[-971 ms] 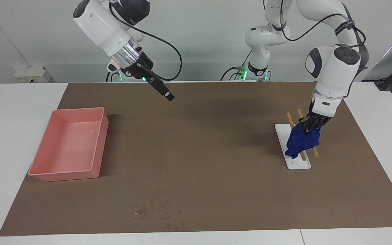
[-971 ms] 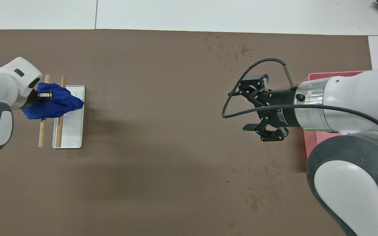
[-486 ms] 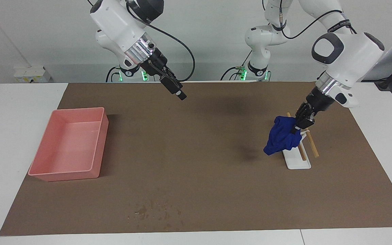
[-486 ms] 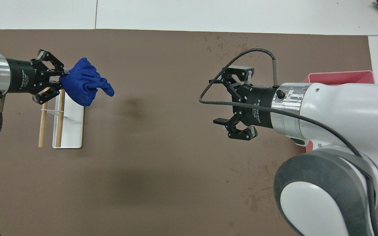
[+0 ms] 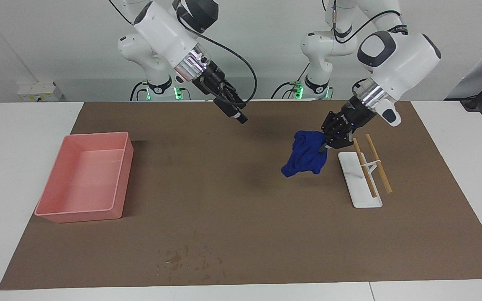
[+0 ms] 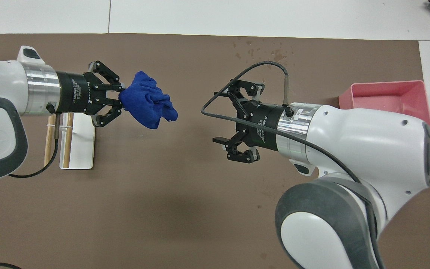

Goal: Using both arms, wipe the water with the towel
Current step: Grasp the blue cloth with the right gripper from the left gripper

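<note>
Over open mat, left gripper point(image 5: 324, 147) clamps towel point(image 5: 304, 158); right gripper point(image 5: 237, 116) wide, empty

The towel point(image 5: 305, 158) is deep blue. The mat point(image 5: 241, 209) on the table is plain brown, with small darker brown spots of water point(image 5: 191, 261) near one edge. The box point(image 5: 85, 177) is pink. The tray point(image 5: 360, 179) is white, and its sticks point(image 5: 378, 169) are light wood.

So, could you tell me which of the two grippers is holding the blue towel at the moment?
The left gripper, shut on the towel in the air beside the white tray; the right gripper is open and empty.
</note>
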